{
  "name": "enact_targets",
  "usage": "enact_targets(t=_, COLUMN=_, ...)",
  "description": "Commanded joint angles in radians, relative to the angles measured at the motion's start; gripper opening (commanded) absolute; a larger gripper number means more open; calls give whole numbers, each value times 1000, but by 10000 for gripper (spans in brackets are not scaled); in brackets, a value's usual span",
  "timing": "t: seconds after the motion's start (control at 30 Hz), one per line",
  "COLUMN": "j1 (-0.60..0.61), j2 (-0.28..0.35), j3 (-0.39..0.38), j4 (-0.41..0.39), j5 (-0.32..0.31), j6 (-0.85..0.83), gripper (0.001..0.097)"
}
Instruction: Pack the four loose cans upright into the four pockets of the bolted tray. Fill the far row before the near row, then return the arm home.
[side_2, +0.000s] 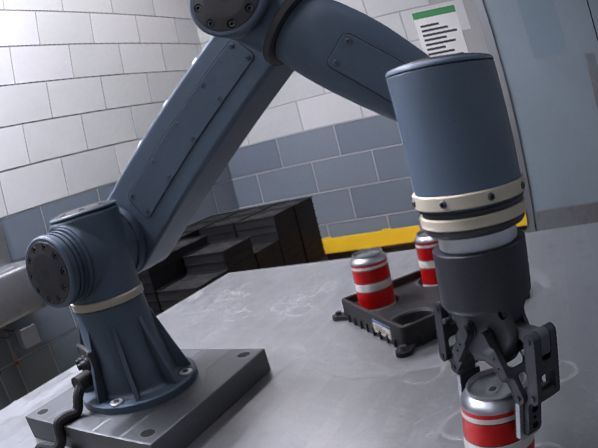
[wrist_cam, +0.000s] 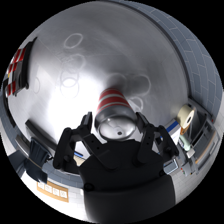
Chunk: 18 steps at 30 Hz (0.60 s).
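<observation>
A loose can (side_2: 492, 415) (wrist_cam: 114, 112), silver with red and white bands, stands upright on the table with my open gripper (side_2: 500, 385) (wrist_cam: 114, 122) lowered around its top. The black bolted tray (side_2: 400, 312) (wrist_cam: 19, 67) sits further back on the table. Three cans stand upright in it: one (side_2: 371, 278) in the left pocket and two (side_2: 426, 259) behind my wrist, partly hidden. An empty pocket (side_2: 414, 317) shows at the tray's near side.
The table runs on past the loose can. The arm's base plate (side_2: 150, 400) is bolted at the left. Stacked black crates (side_2: 250, 240) stand beyond the table. Ring marks (wrist_cam: 73, 41) dot the tabletop.
</observation>
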<state>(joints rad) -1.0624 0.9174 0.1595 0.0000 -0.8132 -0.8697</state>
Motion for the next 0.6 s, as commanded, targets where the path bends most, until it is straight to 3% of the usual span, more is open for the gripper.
enact_targets(t=0.0, j1=0, j2=-2, j3=1, j4=1, j5=0, j6=0, gripper=860)
enact_targets(t=0.37, j1=0, j2=-1, j3=1, j4=0, j5=1, j6=0, gripper=860)
enact_targets(t=0.57, j1=0, j2=-1, j3=1, j4=0, j5=1, j6=0, gripper=750)
